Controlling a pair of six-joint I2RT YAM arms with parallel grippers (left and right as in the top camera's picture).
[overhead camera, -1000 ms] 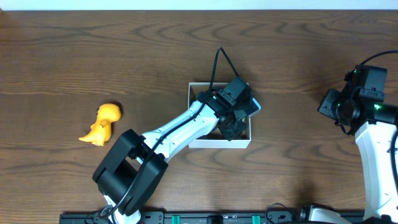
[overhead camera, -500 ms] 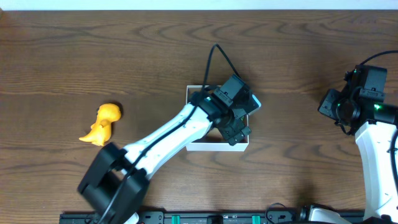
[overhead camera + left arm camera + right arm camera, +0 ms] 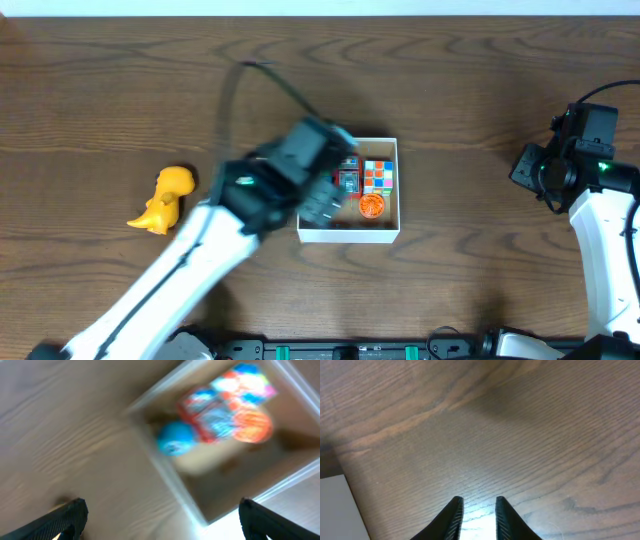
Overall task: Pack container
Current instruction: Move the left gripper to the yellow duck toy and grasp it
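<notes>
The container (image 3: 350, 236), a small white box with a brown inside, stands at the table's middle. In it lie a coloured cube (image 3: 378, 175), an orange ball (image 3: 372, 206) and a red-and-blue toy (image 3: 347, 183). My left gripper (image 3: 330, 195), motion-blurred, hovers over the box's left edge. In the left wrist view the left gripper (image 3: 160, 515) is open wide with nothing between its fingers, above the container's wall (image 3: 170, 477), and a blue ball (image 3: 175, 440) shows inside. A yellow toy animal (image 3: 165, 200) lies on the table far left. My right gripper (image 3: 530, 170) hangs at the right, slightly open and holding nothing (image 3: 479, 505).
Brown wood table (image 3: 480, 90) all round. A black rail (image 3: 360, 350) runs along the front edge. A white flat corner (image 3: 335, 505) shows at the lower left of the right wrist view.
My left gripper has opened wide and pulled back to the left out of the container, uncovering the toys inside. The right arm has stayed in place.
</notes>
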